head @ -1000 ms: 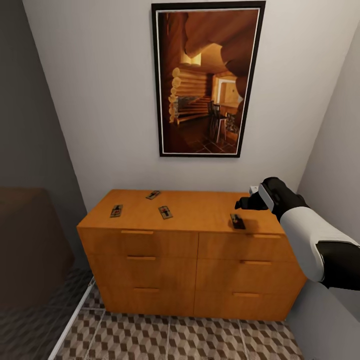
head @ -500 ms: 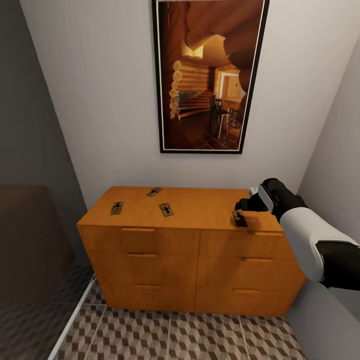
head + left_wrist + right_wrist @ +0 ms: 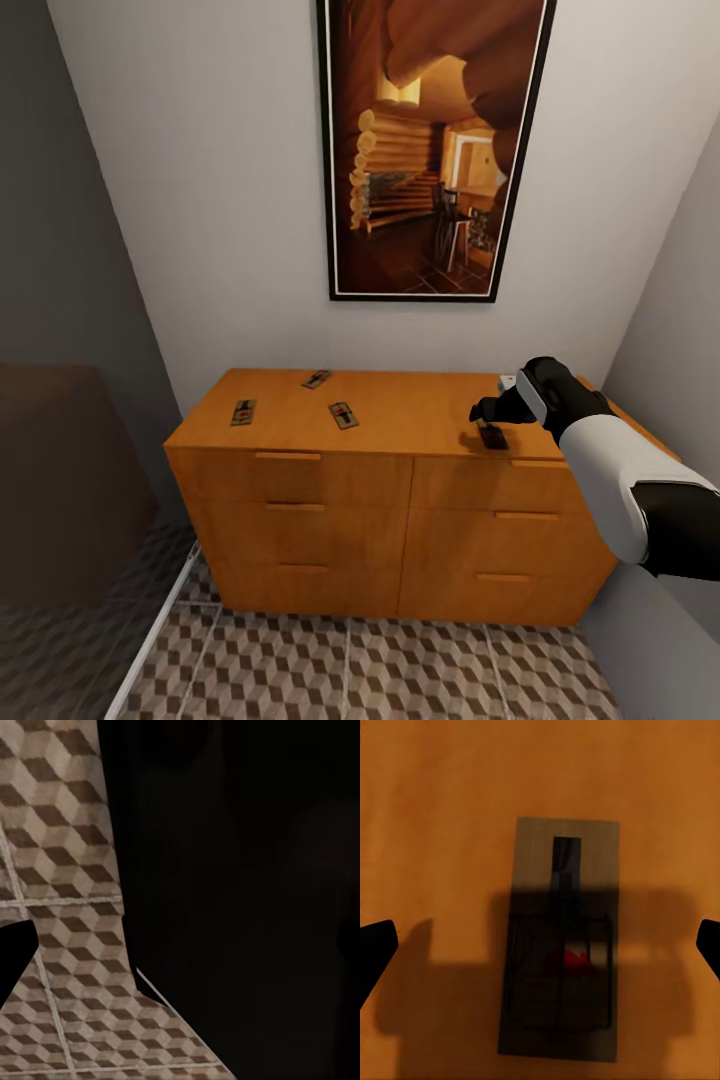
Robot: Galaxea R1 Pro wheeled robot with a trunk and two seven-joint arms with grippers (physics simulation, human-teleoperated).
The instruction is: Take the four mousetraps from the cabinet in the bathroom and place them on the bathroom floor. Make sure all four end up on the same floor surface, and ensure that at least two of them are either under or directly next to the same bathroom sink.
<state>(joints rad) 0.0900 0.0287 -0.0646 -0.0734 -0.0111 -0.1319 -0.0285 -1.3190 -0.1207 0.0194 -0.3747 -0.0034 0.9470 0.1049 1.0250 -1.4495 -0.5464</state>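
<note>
So the right claw [image 3: 492,410] is parked right over the mousetrap [image 3: 491,436] at the right front edge of the cabinet [image 3: 400,520] top, and that's the relation that matters here: the trap sits straight below the claw, centred between the two fingertips [image 3: 375,949] in the right wrist view, with the claw spread wide and holding nothing. The trap's long axis runs crosswise to the line between the fingertips, so closing would pinch it across its short width (which is what you'd want, I think). The right arm is clearly the nearer one; the left wrist view just looks down at the bathroom floor [image 3: 60,855] and I can't tell whether the left claw is spread or clenched from that. The other three traps [image 3: 343,414] lie well apart from this one, toward the left half of the top, with a picture [image 3: 432,150] on the wall above. Compared with a second ago, the whole head view has slid, so the camera moved; the claw now sits more squarely above the trap, though it's probably not touching it yet — hard to judge height from these angles.
</note>
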